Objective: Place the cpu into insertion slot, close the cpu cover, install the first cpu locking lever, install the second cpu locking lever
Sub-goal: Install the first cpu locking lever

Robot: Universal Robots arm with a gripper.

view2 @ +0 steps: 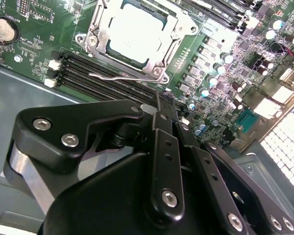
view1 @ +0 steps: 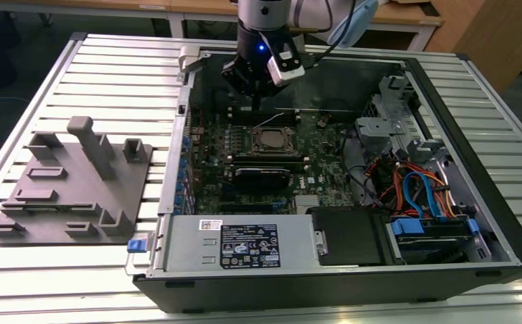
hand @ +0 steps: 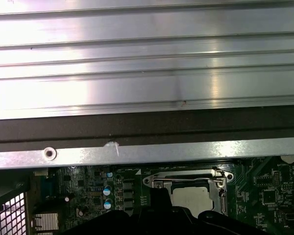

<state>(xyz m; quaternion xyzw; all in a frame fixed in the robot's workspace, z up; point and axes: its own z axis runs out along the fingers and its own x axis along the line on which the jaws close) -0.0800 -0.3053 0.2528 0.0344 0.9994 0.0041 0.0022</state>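
The cpu (view2: 136,33) lies flat in the insertion slot (view2: 84,41) on the green board, its dull silver top showing. The cpu cover (view2: 158,64) is down around it as a silver frame. A thin wire locking lever (view2: 112,77) runs along the socket's edge beside the memory slots and stands slightly raised in the exterior view. My gripper (view1: 258,108) hangs just behind the socket (view1: 274,140), fingers shut with nothing in them. In the second wrist view the gripper (view2: 159,100) points at the board close to that lever. The first wrist view also has the cpu (hand: 192,197).
The open computer case (view1: 477,155) rests on a slatted aluminium table (view1: 107,61). A grey fixture plate (view1: 71,182) sits at the exterior view's left. A power-supply box (view1: 233,246) and a drive cage with coloured cables (view1: 419,192) fill the case's near side. Long black memory slots (view2: 95,68) flank the socket.
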